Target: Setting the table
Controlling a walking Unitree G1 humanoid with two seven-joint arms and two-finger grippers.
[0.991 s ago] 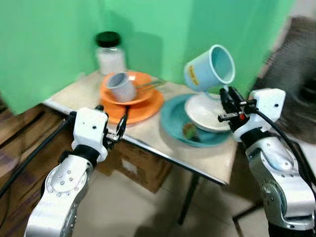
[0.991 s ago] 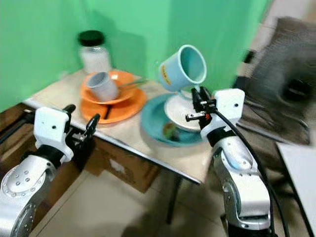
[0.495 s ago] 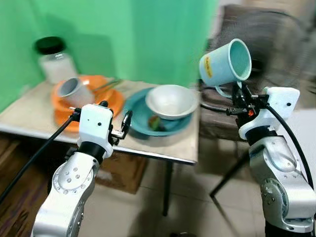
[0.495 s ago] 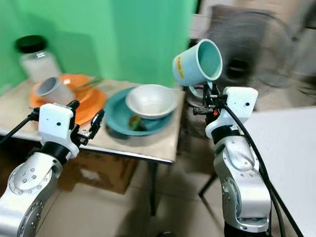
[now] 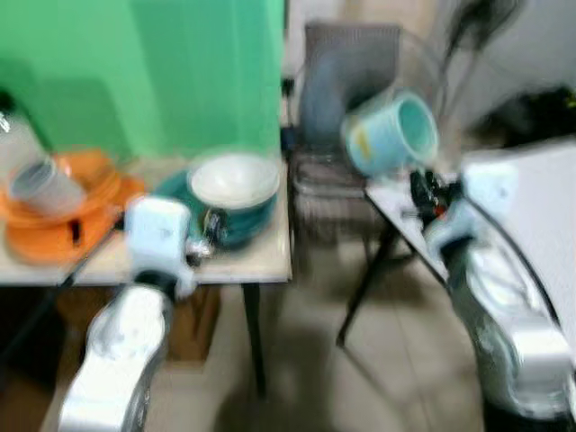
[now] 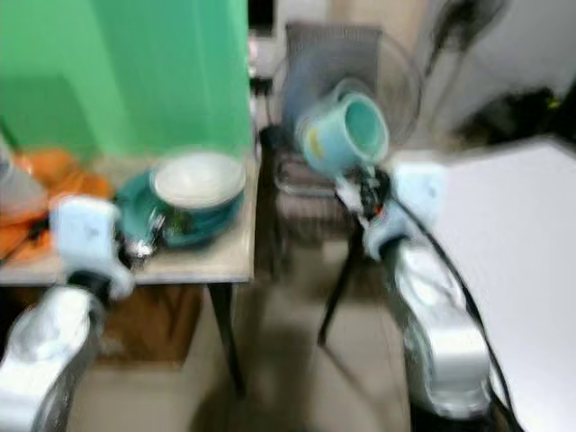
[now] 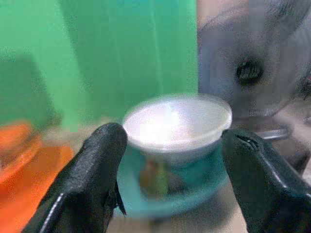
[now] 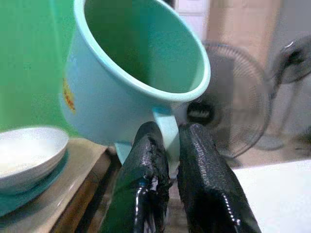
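Two grippers: right gripper (image 8: 167, 160) pinches mug (image 8: 131, 77) handle; left gripper (image 7: 170, 165) open, facing bowl (image 7: 177, 124).

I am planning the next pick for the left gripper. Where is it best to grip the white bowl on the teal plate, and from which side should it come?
Probably the rim. The white bowl sits upright in the teal plate, mouth up, with thin flared walls and no handle. The left gripper is open and faces it. One finger inside and one outside the near rim, coming from above on the robot's side, looks safest; the plate's raised edge hinders a low side approach.
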